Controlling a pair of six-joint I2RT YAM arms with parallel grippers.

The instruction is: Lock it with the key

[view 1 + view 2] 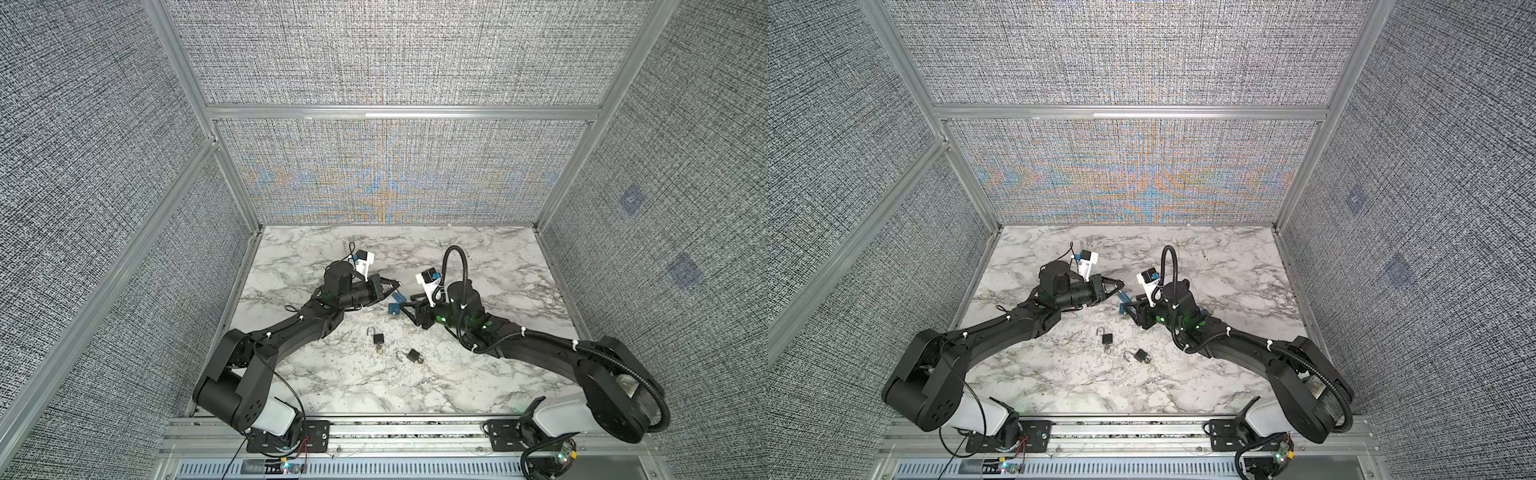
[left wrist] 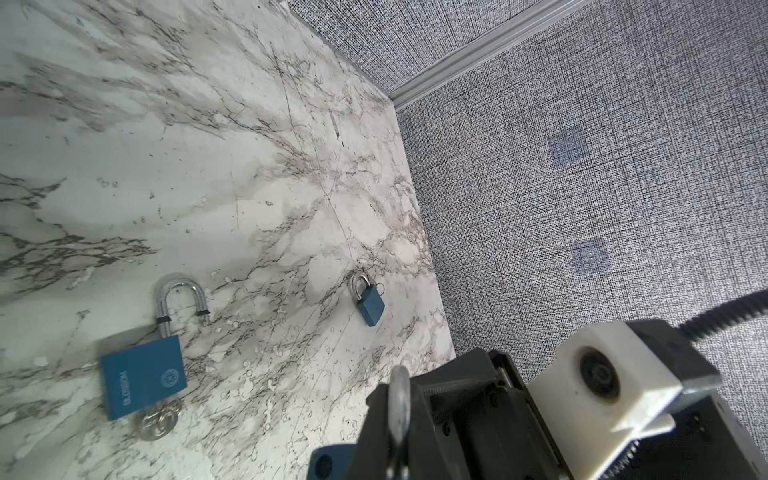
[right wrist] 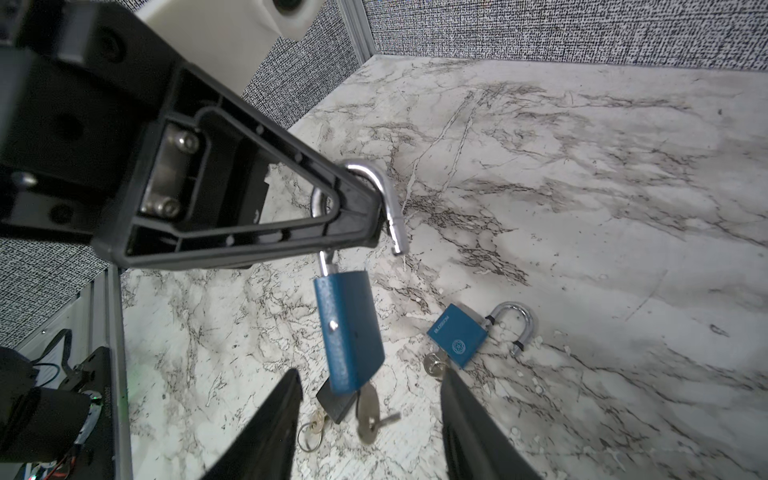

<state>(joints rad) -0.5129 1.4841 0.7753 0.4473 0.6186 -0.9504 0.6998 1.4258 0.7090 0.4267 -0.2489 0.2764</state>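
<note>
pinching the blue padlock (image 3: 349, 332) by its open shackle (image 3: 384, 191) with the left gripper (image 3: 370, 212), jaws closed tight, body dangling above the marble table (image 3: 582, 187). straddling the key (image 3: 368, 409) under that body with the right gripper (image 3: 370, 374), jaws parted, a gap showing on either side of it.

On white marble tabletop (image 1: 332, 386), mid-table: blue metal padlock with silver shackle (image 1: 400, 297), hung clear of it from black left gripper (image 1: 397, 286). Just in front, lying flat by black right gripper (image 3: 370, 370): second blue padlock (image 1: 393, 308). Farther front: small black padlock (image 1: 378, 339), second black padlock (image 1: 413, 355) to its right. Third blue padlock (image 2: 370, 305) well apart, toward the right wall (image 2: 623, 208).
</note>
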